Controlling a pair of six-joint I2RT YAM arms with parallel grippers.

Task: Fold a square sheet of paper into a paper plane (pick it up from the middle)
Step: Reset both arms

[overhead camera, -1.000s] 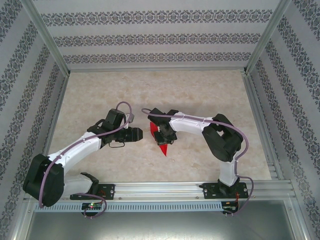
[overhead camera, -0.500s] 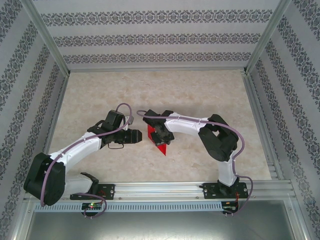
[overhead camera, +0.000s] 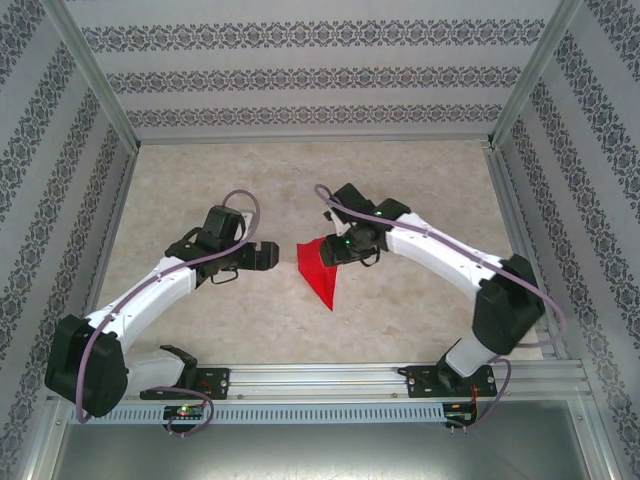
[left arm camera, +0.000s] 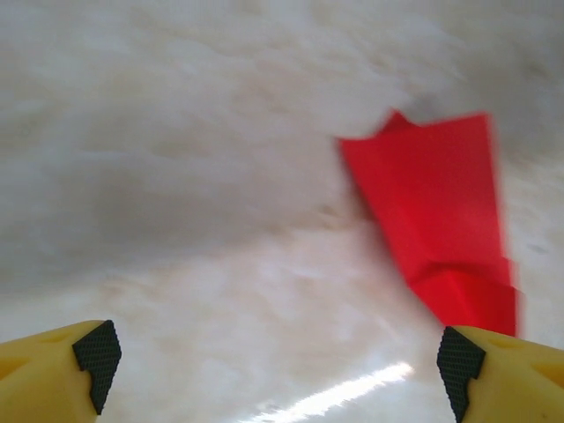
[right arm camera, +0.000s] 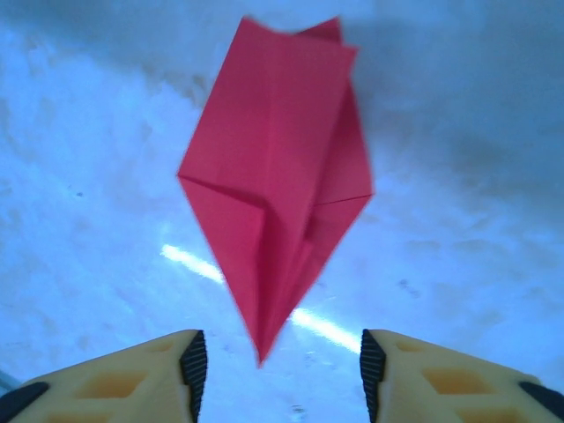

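While a bright red, creased paper plane (overhead camera: 322, 268) lies flat near the middle of the pale marbled tabletop (overhead camera: 420, 190), the overhead camera shows both white arms bent in toward it. The left gripper (overhead camera: 270, 255) stands just beside its left edge, apart from it, and the right gripper (overhead camera: 340, 250) hangs by its far, wide end. From the left wrist, the left gripper (left arm camera: 278, 357) has its yellow fingers spread wide with bare table between them. The paper plane (left arm camera: 432, 211) lies ahead and to the right. From the right wrist, the right gripper (right arm camera: 278, 361) is parted too, pinching nothing. The paper plane (right arm camera: 273, 185) points its nose into the gap and touches neither pad. By this showing the dart looks folded and lying loose. The danger is a careless arm: a finger catching the thin nose could crumple it, or a sweep could slide the light paper and spring its folds.
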